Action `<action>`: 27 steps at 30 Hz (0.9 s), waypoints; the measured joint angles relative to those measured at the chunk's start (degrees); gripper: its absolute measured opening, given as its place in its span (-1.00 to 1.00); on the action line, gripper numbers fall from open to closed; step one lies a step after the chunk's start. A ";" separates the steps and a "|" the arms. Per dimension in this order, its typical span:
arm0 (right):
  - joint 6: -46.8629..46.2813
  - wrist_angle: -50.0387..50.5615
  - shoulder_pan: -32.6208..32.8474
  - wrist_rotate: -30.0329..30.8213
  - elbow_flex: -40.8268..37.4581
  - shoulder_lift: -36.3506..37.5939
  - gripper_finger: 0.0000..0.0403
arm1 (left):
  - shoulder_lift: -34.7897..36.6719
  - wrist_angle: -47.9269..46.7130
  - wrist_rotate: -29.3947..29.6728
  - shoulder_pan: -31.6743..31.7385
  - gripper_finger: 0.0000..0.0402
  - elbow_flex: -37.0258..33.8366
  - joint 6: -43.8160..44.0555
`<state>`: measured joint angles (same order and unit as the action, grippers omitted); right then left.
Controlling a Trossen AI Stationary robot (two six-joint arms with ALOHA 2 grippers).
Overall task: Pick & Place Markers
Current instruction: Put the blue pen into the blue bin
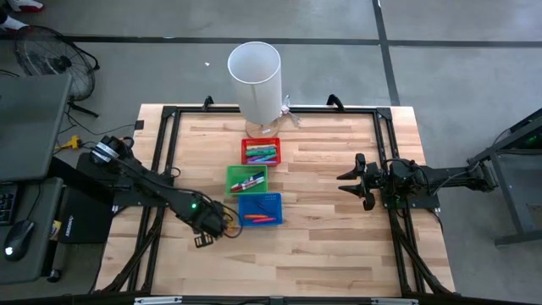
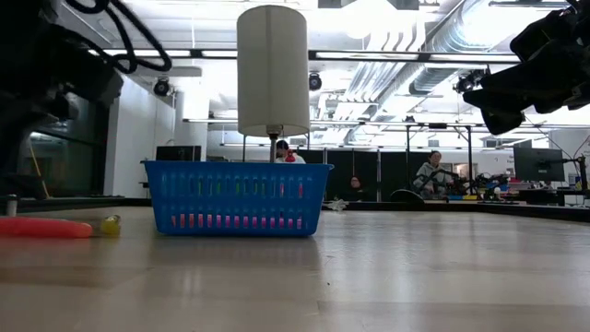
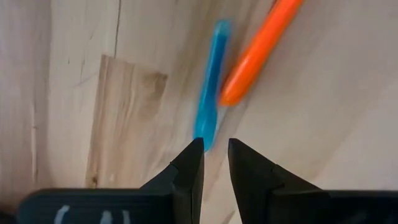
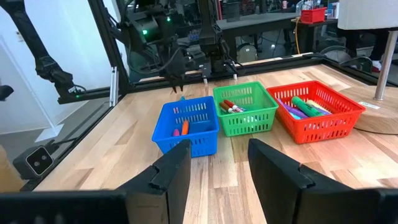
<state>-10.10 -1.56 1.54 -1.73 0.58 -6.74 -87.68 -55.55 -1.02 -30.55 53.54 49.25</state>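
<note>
Step in hand, by the look of it: picking the blue marker (image 3: 210, 93) off the worktop (image 1: 330, 246) with the left end effector (image 3: 214, 152).

Left end effector poised low over the wood, lower centre-left of the high view, just left of the blue bin (image 1: 259, 208). Fingers parted by a narrow gap, grasping nothing; tips just at the near end of the blue marker in the left wrist view. Orange marker (image 3: 258, 53) lying just beside it, the near ends almost touching.

To do it well: slide forward along the blue marker's length so the fingers straddle its body rather than its tip. Widen the gap first if too tight to clear the barrel. Keep clear of the orange one, likely to roll if nudged. Descend straight, clench gently, lift before turning toward a bin.

Remaining markers sorted in the red bin (image 1: 261, 152), green bin (image 1: 247, 179) and blue bin, centre of the high view.

Right end effector (image 1: 349, 180) waiting at centre right, fingers partly open, empty.
</note>
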 joint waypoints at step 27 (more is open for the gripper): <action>-0.04 0.00 -0.01 0.00 0.00 0.00 -0.26 | -0.02 7.32 0.51 0.04 -0.04 -5.79 -6.11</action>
<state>-10.14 -1.56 1.53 -1.73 0.58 -6.74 -87.70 -48.23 -0.51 -30.50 47.75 43.14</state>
